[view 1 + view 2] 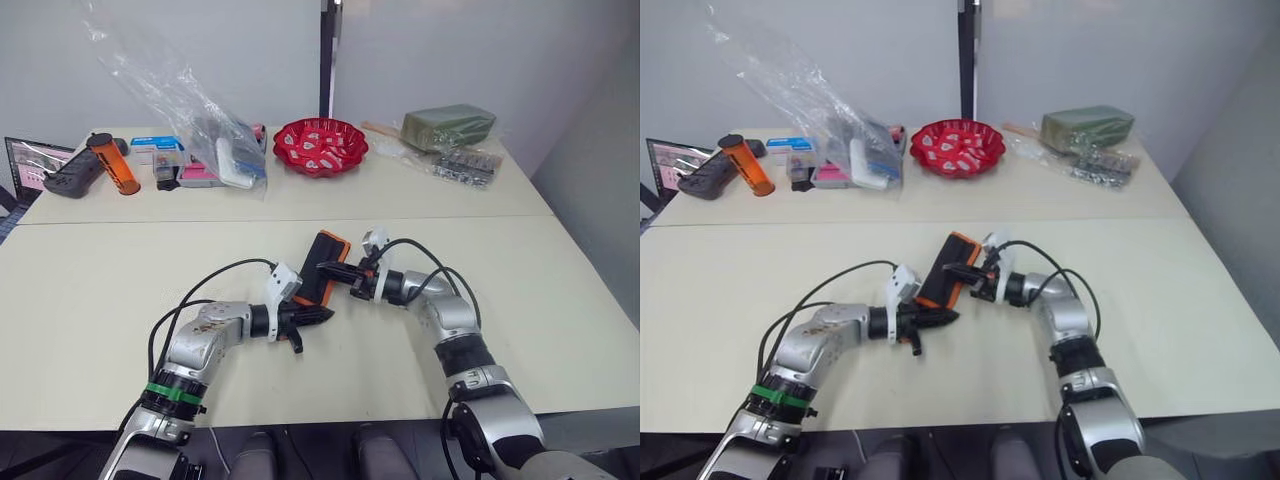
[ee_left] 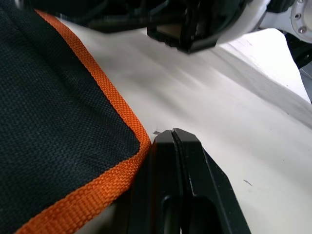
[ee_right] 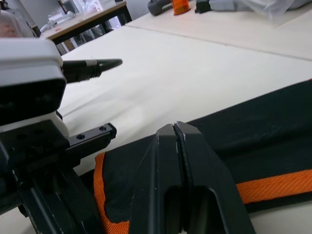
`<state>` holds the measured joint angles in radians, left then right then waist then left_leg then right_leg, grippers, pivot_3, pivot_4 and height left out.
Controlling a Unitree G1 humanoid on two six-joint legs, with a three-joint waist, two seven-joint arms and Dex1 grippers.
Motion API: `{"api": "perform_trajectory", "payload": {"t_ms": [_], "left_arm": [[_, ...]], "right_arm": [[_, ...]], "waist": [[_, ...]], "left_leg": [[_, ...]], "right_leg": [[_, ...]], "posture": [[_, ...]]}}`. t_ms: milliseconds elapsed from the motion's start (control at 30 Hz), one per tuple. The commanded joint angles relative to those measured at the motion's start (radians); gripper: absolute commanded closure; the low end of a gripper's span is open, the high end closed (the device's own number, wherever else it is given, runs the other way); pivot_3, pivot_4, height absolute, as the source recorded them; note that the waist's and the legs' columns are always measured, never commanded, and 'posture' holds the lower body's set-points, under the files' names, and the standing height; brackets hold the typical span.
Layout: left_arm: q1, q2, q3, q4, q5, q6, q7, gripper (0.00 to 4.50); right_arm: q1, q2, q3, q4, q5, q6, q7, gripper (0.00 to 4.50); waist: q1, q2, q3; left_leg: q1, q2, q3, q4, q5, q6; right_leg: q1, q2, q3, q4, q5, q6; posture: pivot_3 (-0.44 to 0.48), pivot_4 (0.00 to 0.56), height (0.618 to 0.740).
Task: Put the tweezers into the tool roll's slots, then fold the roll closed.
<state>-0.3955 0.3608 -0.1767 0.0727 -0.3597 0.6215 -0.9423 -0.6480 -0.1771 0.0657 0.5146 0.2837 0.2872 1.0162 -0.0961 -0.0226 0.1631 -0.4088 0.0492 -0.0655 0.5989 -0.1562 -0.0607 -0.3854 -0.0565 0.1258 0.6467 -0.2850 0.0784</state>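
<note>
Tool roll (image 1: pixel 322 268) folded shut, mid-bench (image 1: pixel 90 290), long axis running from near-left to far-right, orange edging along ends. Left gripper (image 1: pixel 312 318) at roll's near end, jaws clenched, tip just beside orange hem; actual contact unclear. Right gripper (image 1: pixel 334 270) at roll's right edge, jaws clenched, above black fabric. Red bowl (image 1: pixel 320 146), plastic bag (image 1: pixel 180 100), orange cylinder (image 1: pixel 112 163) well apart at far side.

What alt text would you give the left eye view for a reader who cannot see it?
Two robot arms meet at a folded black tool roll with orange edging on a pale table, the left gripper at its near end and the right gripper on its side. A red bowl stands behind.
</note>
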Motion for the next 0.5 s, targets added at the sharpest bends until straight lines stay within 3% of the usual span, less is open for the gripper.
{"api": "perform_trajectory", "payload": {"t_ms": [33, 267, 500], "left_arm": [[0.008, 0.006, 0.001, 0.042, 0.014, 0.028, 0.03, 4.48], [0.047, 0.019, 0.008, -0.003, 0.0, 0.059, 0.035, 4.48], [0.119, 0.04, 0.038, -0.073, -0.028, 0.095, 0.062, 4.48]], "right_arm": [[-0.028, 0.022, 0.017, 0.083, -0.04, -0.048, -0.035, 4.5], [-0.174, 0.04, -0.019, 0.402, -0.104, -0.149, -0.173, 4.5], [-0.278, 0.034, -0.098, 0.594, -0.095, -0.208, -0.266, 4.5]], "waist": [[0.0, 0.0, 0.0], [-0.005, 0.0, 0.0], [-0.004, 0.0, 0.0]], "left_leg": [[0.0, 0.0, 0.0, 0.0, 0.0, 0.0], [0.003, 0.0, 0.0, 0.0, 0.0, 0.0], [0.003, 0.0, 0.0, 0.0, 0.0, 0.0]], "right_leg": [[0.0, 0.0, 0.0, 0.0, 0.0, 0.0], [0.001, 0.0, 0.0, 0.0, 0.001, -0.001], [0.002, 0.0, 0.001, 0.0, 0.001, -0.002]], "posture": [[0.0, 0.15, 0.74], [0.0, 0.15, 0.74], [0.0, 0.15, 0.74]]}}
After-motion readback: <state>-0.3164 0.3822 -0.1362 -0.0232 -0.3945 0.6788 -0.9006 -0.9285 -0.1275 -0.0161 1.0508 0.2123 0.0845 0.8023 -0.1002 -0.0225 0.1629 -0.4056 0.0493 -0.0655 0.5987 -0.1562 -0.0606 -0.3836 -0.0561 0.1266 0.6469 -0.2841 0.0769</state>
